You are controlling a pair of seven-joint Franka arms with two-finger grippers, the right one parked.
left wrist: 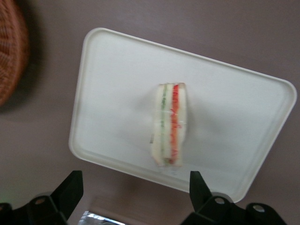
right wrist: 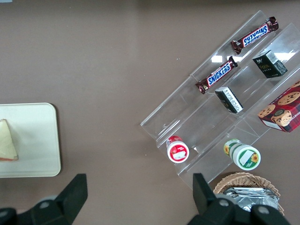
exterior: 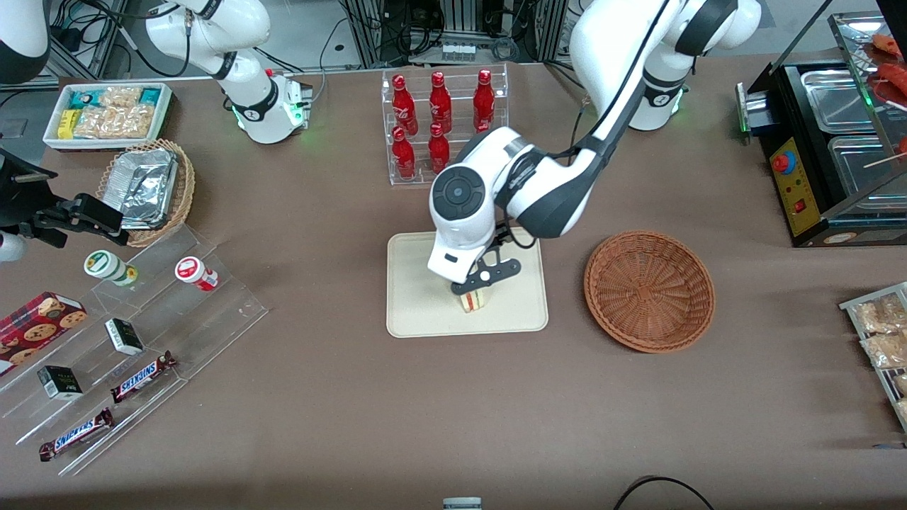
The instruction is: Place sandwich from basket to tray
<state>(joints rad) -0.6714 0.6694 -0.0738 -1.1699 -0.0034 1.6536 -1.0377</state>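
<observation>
Front view: the sandwich (exterior: pixel 474 300) stands on its edge on the tray (exterior: pixel 418 297), near the tray's middle and well away from the rim nearest the camera. The gripper (exterior: pixel 482 280) hangs high above it, at the sandwich's 12 o'clock, with the left arm's white wrist covering the part of the tray farther from the camera. The basket (exterior: pixel 649 290) lies at the tray's 3 o'clock, toward the working arm's end of the surface (exterior: pixel 453 425), near the tray but not touching it, and holds nothing.

The left wrist view looks straight down on the sandwich (left wrist: pixel 169 125), its green and red filling lines facing up, resting on the tray (left wrist: pixel 112 93). The two black fingers (left wrist: pixel 70 190) are spread wide apart, well clear of the bread on either side and touching nothing. A piece of the basket's (left wrist: pixel 11 51) woven rim shows beside the tray.

In the right wrist view a pale corner of the sandwich (right wrist: pixel 6 140) shows on the tray (right wrist: pixel 37 140).

A rack of red bottles (exterior: pixel 439 117) stands at the tray's 12 o'clock, farther from the front camera.
</observation>
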